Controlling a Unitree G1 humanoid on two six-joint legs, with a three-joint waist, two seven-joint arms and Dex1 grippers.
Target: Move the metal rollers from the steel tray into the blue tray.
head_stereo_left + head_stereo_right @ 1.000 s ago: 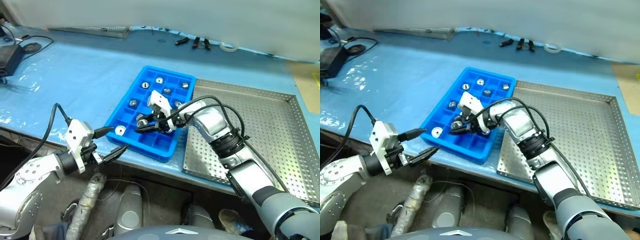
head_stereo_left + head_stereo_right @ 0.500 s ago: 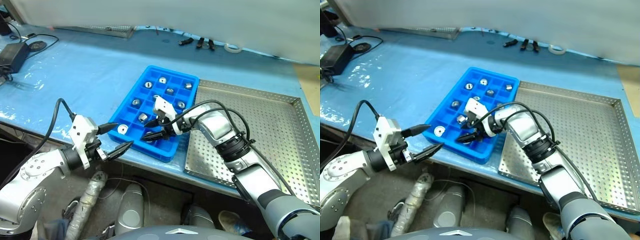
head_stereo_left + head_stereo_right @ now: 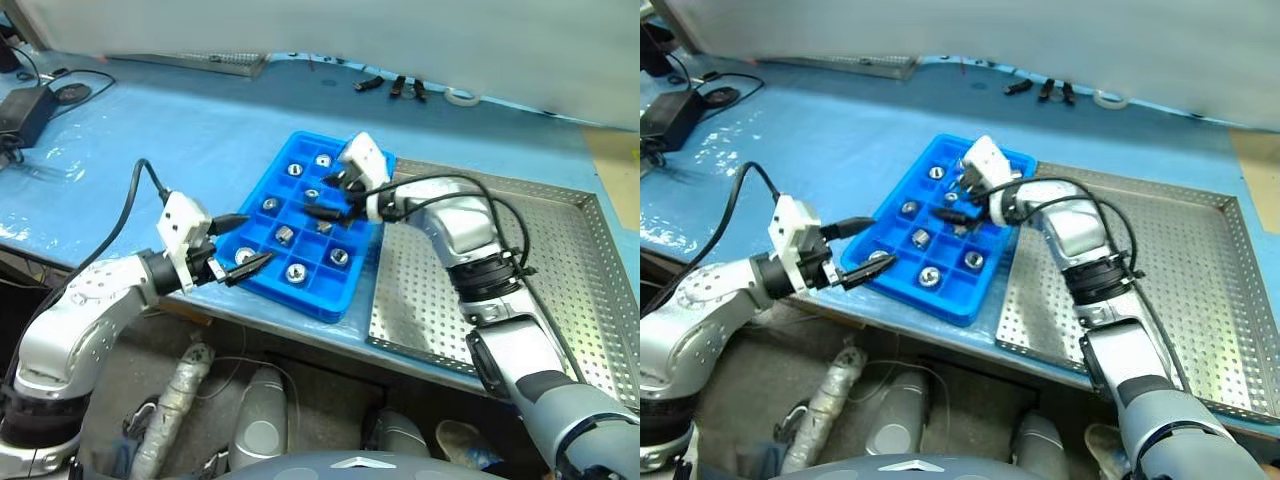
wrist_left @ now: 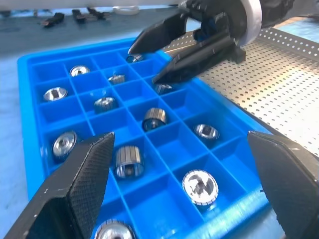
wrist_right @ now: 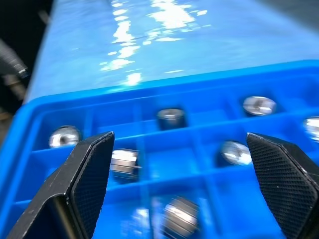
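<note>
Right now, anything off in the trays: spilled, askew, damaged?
Nothing spilled or damaged. The metal rollers sit one per compartment in the blue tray, though some lie on their side and others hole-up. The steel tray shows no rollers on its visible part. Both the left gripper and right gripper are open over the blue tray, holding nothing.

blue tray (image 3: pixel 352 296): bright blue | steel tray (image 3: pixel 560 270): grey, perforated | metal rollers (image 4: pixel 154 118): shiny silver

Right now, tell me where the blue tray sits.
In the left eye view the blue tray lies mid-table on the blue cover, its right edge against the steel tray, with both open grippers over it.
</note>
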